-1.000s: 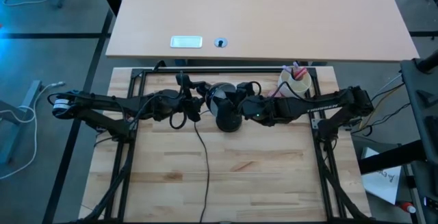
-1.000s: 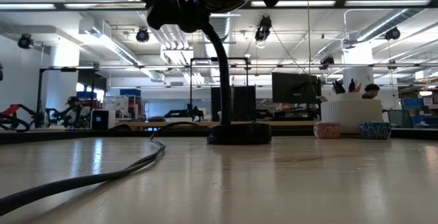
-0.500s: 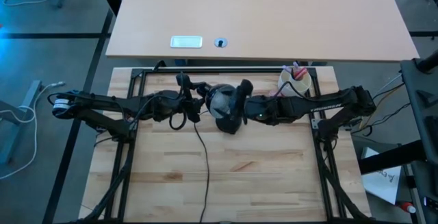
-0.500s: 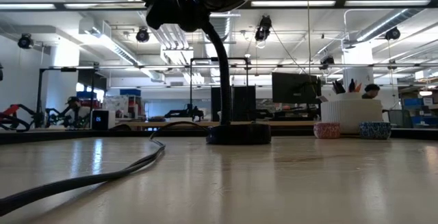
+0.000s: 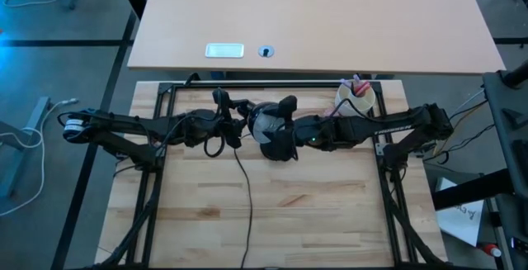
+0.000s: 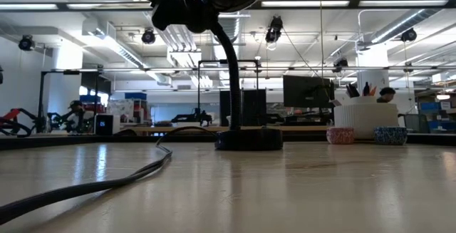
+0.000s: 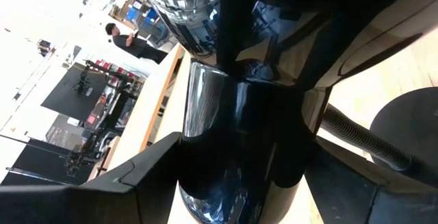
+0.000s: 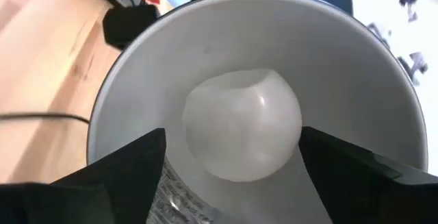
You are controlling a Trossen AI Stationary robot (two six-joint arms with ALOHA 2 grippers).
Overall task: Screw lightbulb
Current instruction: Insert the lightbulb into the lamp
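A: Where is the lightbulb (image 8: 243, 125) found?

B: Inside the lamp's shade (image 8: 342, 80), seen through the right wrist view. It is framed by the two dark fingers of the right gripper (image 8: 233, 155), which is held at the shade's mouth. The fingers are spread either side of the globe; whether the pads are touching it cannot be told.

A: And the left gripper (image 7: 239, 176)?

B: It is clamped around the lamp's dark neck just behind the shade, so the lamp (image 5: 272, 130) is steadied from the left side. From above, both arms are seen meeting at the lamp head, near the back of the table (image 5: 313, 212).

A: Which step is in hand?

B: The screwing-in itself, it is judged: the bulb is already seated in the shade, though how deep in the socket is hidden.

A: What is called for next?

B: A firm pinch on the globe and a wrist turn about the bulb's axis, while the neck is kept from twisting.
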